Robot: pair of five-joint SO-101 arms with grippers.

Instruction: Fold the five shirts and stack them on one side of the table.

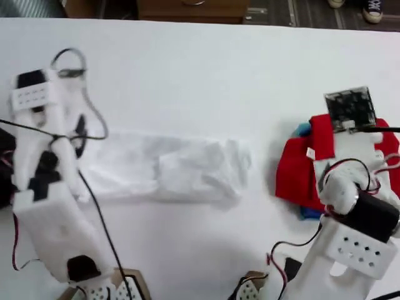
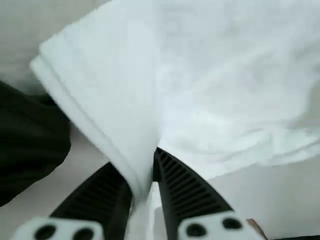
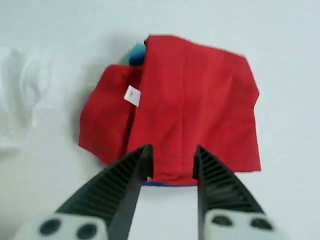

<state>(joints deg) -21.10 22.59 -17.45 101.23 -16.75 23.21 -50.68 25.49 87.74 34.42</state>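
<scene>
A white shirt [image 1: 169, 169] lies as a long rumpled strip across the middle of the table. My left gripper [image 2: 150, 165] is shut on a folded edge of this white shirt [image 2: 200, 75] at its left end, beside the left arm [image 1: 47, 156]. At the right side a folded red shirt [image 1: 297, 169] rests on a blue one [image 1: 304, 129]. The right gripper [image 3: 172, 152] hovers open just over the near edge of the red shirt [image 3: 195, 100], with blue cloth [image 3: 136, 52] peeking out at its far corner.
A black cloth [image 2: 30, 135] lies close to the left gripper, at the table's left edge [image 1: 5, 150]. The white table [image 1: 200, 69] is bare at the back. Cables and arm bases stand along the front edge [image 1: 250, 290].
</scene>
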